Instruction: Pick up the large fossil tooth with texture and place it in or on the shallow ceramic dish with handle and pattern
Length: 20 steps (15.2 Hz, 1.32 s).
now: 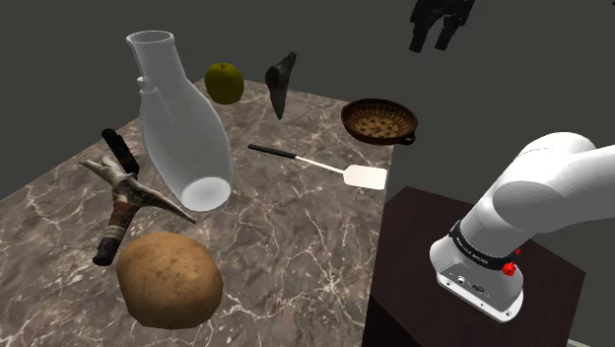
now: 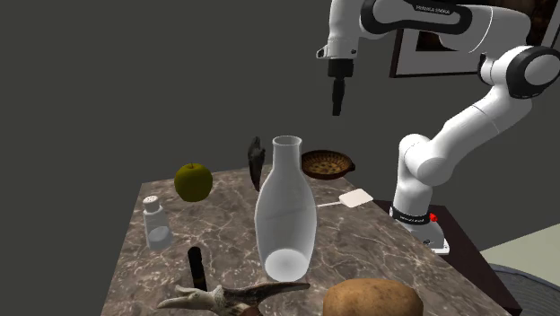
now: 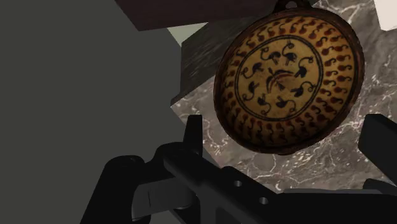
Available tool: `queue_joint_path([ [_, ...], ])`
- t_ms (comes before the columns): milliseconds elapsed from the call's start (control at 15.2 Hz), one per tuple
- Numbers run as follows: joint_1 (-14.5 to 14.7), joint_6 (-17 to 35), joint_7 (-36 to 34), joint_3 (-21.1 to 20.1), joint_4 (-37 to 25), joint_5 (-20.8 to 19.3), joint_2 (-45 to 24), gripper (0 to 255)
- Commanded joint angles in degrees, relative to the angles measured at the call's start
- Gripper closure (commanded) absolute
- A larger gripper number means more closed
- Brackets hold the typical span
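Fingers are standing wide apart, holding nothing, hanging high over the patterned dish at a far corner of the worktop. Dark tooth is sitting on end near the worktop's far edge, long axis near vertical, leaning slightly. Green apple is sitting near it toward the shoulder view's left; dish is lying apart toward the right. Tooth is lying below the fingers and off toward the shoulder view's left, so the next move is likely needing sideways travel plus descent. Wrist view is giving the dish's pattern face-on; exterior views are giving the tooth's stance and the height gap.
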State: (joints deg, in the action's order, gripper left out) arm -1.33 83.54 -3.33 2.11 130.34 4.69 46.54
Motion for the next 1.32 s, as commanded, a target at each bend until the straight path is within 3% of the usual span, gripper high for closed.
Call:
queue_joint_path([
  [0,0.0,0.0,0.0,0.0,0.0,0.0,0.0,0],
  [660,-2.8,5.25,-27.52,-16.56,-8.76,5.3,-13.63,0],
  [990,-4.88,6.94,-41.7,-24.01,-17.07,4.11,-24.2,0],
  [1254,-6.12,7.16,-53.64,-29.38,-25.65,0.62,-34.44,0],
])
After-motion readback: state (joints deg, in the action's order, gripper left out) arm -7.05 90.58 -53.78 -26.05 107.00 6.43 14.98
